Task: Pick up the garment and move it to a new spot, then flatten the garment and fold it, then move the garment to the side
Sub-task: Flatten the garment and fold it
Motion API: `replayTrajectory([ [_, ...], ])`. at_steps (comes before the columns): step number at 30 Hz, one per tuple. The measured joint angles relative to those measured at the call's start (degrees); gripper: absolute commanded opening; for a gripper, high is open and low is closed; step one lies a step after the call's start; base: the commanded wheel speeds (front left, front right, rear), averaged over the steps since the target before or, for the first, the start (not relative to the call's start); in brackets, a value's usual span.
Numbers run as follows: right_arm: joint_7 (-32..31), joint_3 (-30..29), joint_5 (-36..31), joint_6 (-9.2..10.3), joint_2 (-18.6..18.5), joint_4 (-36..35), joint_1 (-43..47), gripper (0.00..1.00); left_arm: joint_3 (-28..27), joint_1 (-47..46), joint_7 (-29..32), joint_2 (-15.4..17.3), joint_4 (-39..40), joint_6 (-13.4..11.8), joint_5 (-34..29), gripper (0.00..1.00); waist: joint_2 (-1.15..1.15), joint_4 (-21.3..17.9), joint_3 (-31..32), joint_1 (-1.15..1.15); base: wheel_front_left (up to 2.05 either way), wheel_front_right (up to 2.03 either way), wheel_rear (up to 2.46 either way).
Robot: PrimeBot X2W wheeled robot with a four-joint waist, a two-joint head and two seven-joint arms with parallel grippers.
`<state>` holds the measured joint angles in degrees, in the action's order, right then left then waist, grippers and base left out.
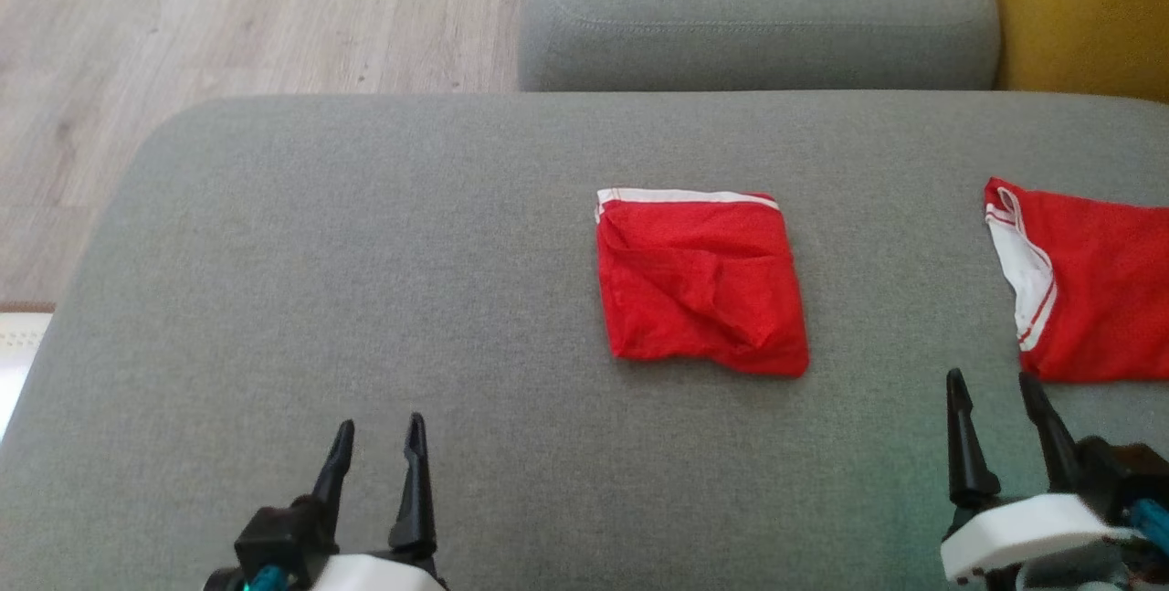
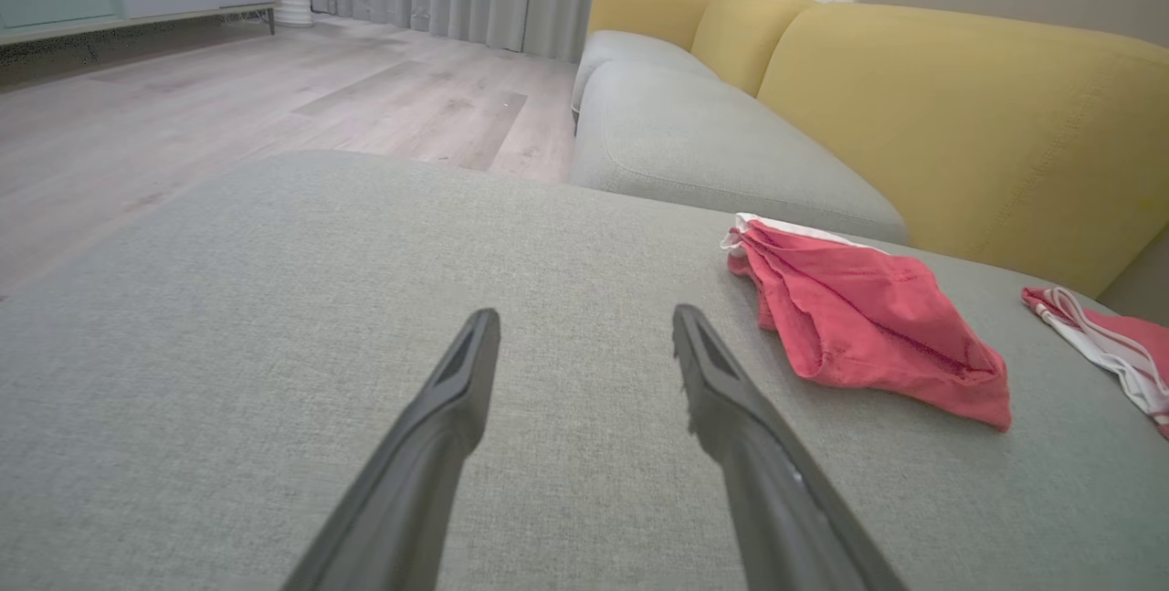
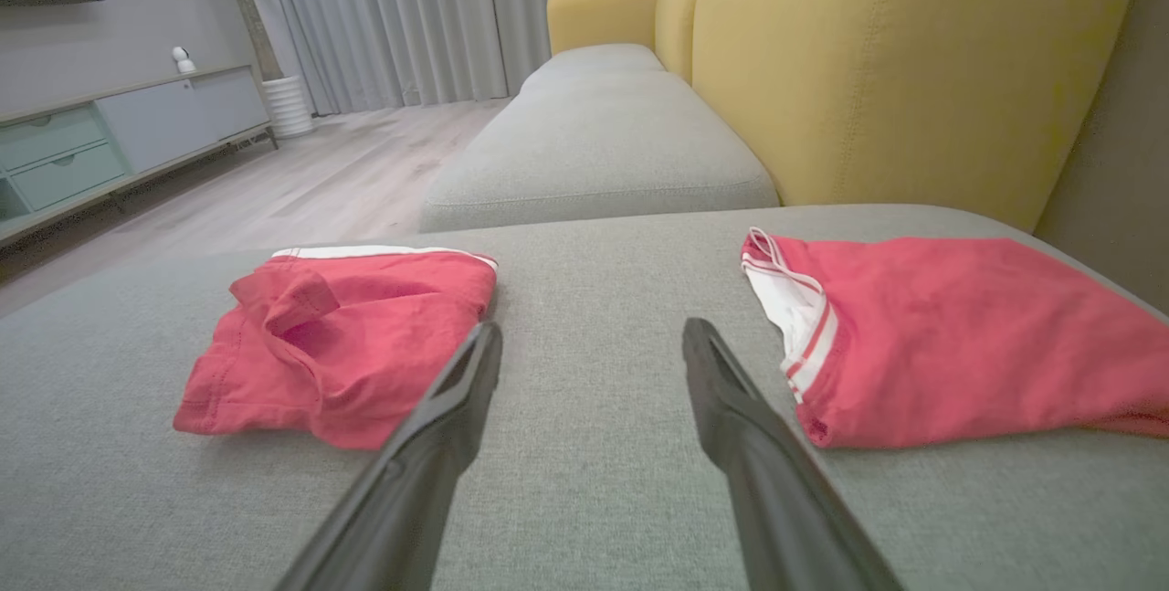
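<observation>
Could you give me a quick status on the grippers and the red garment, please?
Left gripper open, empty. Right gripper open, empty. Folded red garment lies on grey cushion, untouched. Second red garment near right gripper, apart from the first.

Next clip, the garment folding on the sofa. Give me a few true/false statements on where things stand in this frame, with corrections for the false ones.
1. The left gripper and the right gripper are both open and empty. True.
2. The folded red garment is lifted in the air. False: it lies on the grey cushion, with no gripper on it.
3. A second red garment with white trim lies to the robot's right of the folded one. True.
4. The two garments overlap. False: a strip of bare cushion separates them.
</observation>
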<state>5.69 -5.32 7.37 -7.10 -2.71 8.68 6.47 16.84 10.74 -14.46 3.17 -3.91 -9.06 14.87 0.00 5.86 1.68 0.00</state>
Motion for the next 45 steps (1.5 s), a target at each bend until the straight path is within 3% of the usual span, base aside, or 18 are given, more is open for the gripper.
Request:
replayTrajectory([
  [12, 1.45, 0.05, -0.34, 0.0, 0.16, 2.75, 0.16, 1.0, -1.09, 0.71, 0.0, 0.02, 0.05, 0.51, -1.16, 1.0, 0.0, 0.33, 0.65, 0.0, 0.0, 0.0, 0.0],
  [13, 1.44, 0.16, -0.1, 0.0, 0.16, 2.97, 0.09, 0.82, -1.09, 0.71, 0.0, 0.02, 0.1, 0.51, -1.16, 1.0, 0.0, 0.47, 0.56, 0.0, 0.0, 0.0, 0.0],
  [14, 1.32, 0.45, 0.4, 0.0, 0.16, 3.26, -0.03, 0.02, -1.08, 0.71, 0.0, 0.02, 0.18, 0.51, -1.16, 1.0, 0.0, 0.6, 0.42, 0.0, 0.0, 0.0, 0.0],
  [18, 0.27, 2.14, 0.92, 0.0, 0.18, 4.3, -2.09, 0.0, -0.91, 0.62, 0.0, 0.03, 0.34, 0.51, -1.16, 1.0, 0.0, 1.15, -0.66, 0.0, 0.0, 0.0, 0.0],
  [23, -1.34, 6.25, -0.32, 0.0, 0.15, 7.94, -12.95, 0.0, 0.19, -1.0, 0.0, 0.03, 0.77, 0.73, -1.14, 1.0, 0.0, 1.96, -4.02, 0.0, 0.0, 0.0, 0.0],
  [28, -1.48, 9.37, -0.91, 0.0, 0.05, 17.86, -23.66, 0.0, 2.67, -6.92, 0.0, -0.02, 0.7, 1.08, -0.88, 1.0, 0.0, 3.79, -8.35, 0.0, 0.0, 0.0, 0.0],
  [36, 1.0, 12.7, 0.82, 0.0, -0.1, 31.21, -30.34, 0.0, 4.54, -9.19, 0.0, -0.08, 0.13, 0.71, 1.01, 1.0, 0.0, 7.9, -11.88, 0.0, 0.0, 0.0, 0.0],
  [45, 3.94, 27.93, 7.36, 0.0, -0.47, 35.66, -31.87, 0.0, 4.64, -9.17, 0.0, -0.14, -0.2, -0.02, 1.02, 1.0, 0.0, 9.46, -11.77, 0.0, 0.0, 0.0, 0.0],
])
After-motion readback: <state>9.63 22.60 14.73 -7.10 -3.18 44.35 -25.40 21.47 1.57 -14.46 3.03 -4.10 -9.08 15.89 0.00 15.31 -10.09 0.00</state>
